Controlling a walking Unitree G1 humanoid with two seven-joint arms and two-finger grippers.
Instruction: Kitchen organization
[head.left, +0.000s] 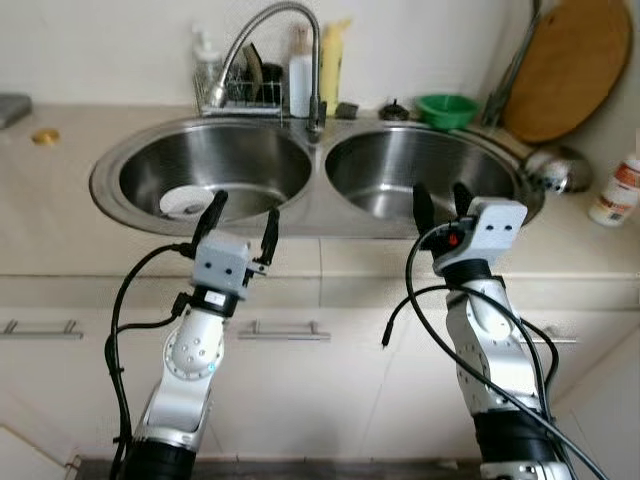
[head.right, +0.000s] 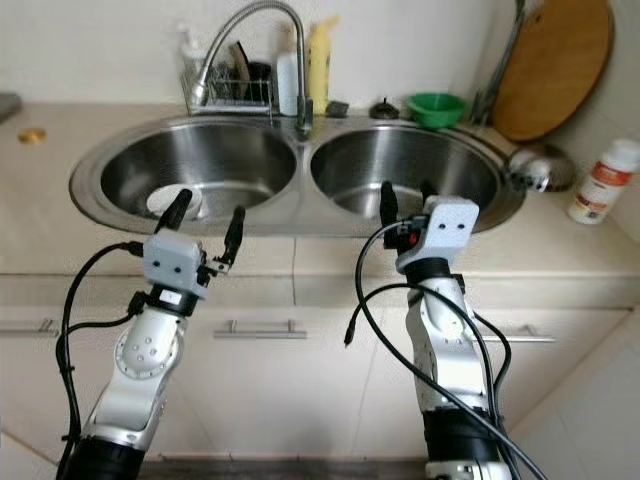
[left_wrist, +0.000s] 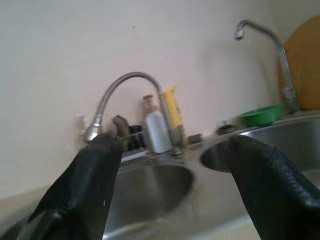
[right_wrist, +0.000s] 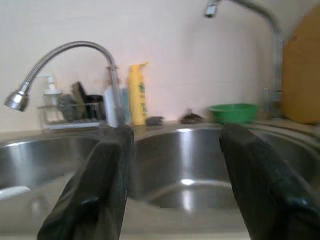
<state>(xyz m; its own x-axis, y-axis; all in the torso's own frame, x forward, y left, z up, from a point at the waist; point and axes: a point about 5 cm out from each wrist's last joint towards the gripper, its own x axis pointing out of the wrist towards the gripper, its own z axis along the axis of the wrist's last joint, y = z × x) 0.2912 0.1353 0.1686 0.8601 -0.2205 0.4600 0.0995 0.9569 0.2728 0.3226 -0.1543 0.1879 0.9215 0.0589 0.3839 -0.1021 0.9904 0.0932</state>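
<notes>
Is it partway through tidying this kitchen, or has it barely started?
Barely started, it seems. Nothing looks put away yet: a white plate lies in the left basin of the sink, and a white bottle stands on the counter at the right. Neither claw holds anything: the left claw and right claw hover open, near the sink's front rim. Everything is left to do.

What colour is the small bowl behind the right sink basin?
Green bowl, clearest in the left eye view.

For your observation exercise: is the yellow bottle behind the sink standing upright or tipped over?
Upright. The yellow bottle stands on its base behind the double sink, beside the faucet and a white bottle, cap pointing up.
</notes>
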